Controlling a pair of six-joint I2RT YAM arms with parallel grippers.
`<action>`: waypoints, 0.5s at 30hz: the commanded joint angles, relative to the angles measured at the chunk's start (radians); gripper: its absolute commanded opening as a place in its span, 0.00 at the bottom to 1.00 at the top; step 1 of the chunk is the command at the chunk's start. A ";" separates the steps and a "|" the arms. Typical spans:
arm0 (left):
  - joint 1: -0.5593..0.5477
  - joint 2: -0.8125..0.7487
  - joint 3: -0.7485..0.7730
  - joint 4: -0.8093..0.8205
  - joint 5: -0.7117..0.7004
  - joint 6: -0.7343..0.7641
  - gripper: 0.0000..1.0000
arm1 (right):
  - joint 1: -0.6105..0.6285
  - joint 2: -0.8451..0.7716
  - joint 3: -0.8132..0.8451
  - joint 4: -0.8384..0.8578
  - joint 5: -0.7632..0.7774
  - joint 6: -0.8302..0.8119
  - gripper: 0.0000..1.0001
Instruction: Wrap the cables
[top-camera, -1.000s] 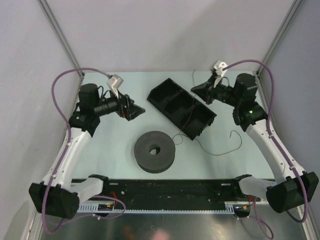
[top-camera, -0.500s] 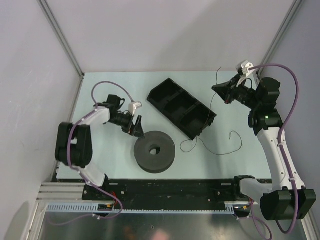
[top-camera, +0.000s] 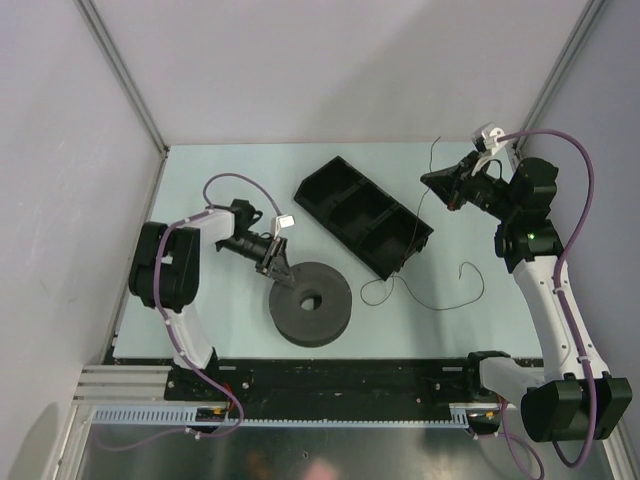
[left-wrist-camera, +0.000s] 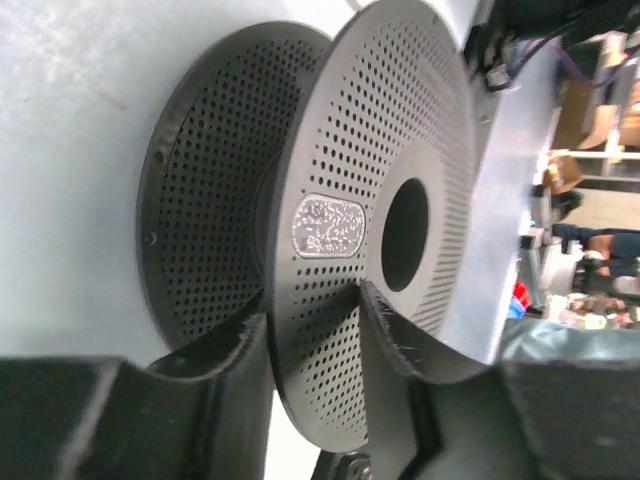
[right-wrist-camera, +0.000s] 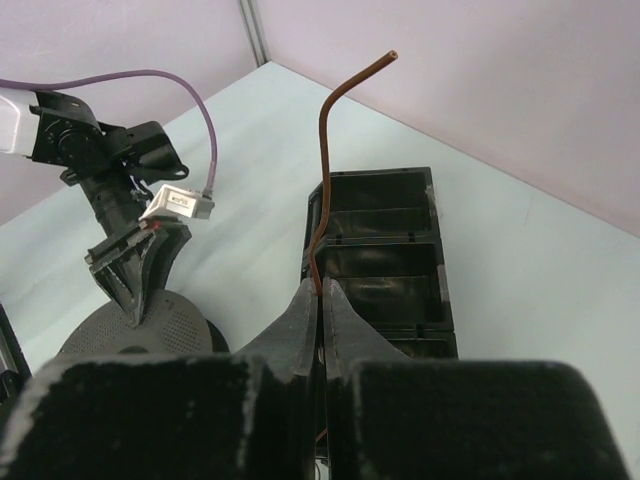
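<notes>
Right gripper (right-wrist-camera: 320, 292) was pinched shut on the cable (right-wrist-camera: 325, 130), left gripper (left-wrist-camera: 310, 322) clamped the spool (left-wrist-camera: 400, 130) by its flange. I'd have squeezed firm so winding couldn't drag it.

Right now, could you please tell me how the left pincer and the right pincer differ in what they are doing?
The left pincer is down at the table; the right pincer is raised well above it. The left pincer grips the upper flange of the spool, fingers on both faces; the right pincer is pinched shut on the thin brown cable, whose end sticks up. Both hold something.
</notes>
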 joint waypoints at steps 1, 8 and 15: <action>-0.008 -0.048 0.057 -0.028 0.065 0.037 0.26 | 0.005 -0.017 0.001 0.044 -0.016 0.011 0.00; -0.064 -0.322 0.117 -0.076 -0.089 0.049 0.00 | 0.013 -0.022 0.001 0.044 -0.025 0.005 0.00; -0.249 -0.615 0.169 -0.091 -0.404 0.181 0.00 | 0.033 -0.026 0.001 0.019 -0.033 -0.021 0.00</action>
